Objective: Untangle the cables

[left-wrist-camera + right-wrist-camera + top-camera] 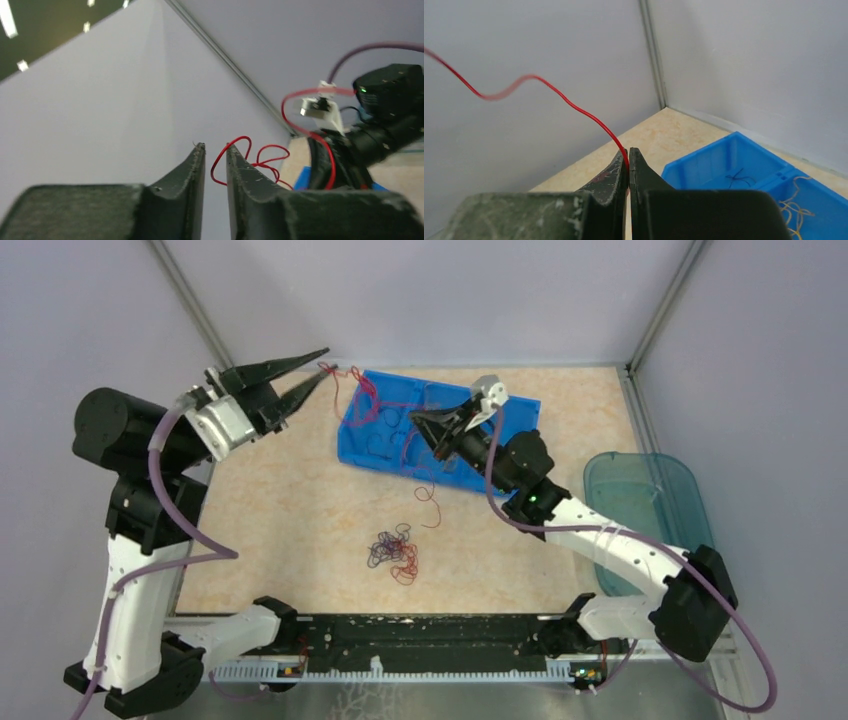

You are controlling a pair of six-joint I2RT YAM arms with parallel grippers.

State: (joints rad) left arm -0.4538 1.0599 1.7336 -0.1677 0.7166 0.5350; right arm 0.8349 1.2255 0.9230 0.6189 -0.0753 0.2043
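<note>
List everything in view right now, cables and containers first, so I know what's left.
cable tangle: one clump, red and dark purple-blue, on the table in front of the bin.
loose end: one, red, hanging from the right gripper.
red cable: one, running from the right gripper toward the left gripper, above the bin.
dark strands: a few, in one bin compartment.
yellow strands: several, in the next compartment.
blue bin: one, back centre of the table.
tub: one, translucent teal, right edge.
table: one, beige.
left gripper: black, slightly open, raised off the bin's left end.
right gripper: black, shut on the red cable.
</note>
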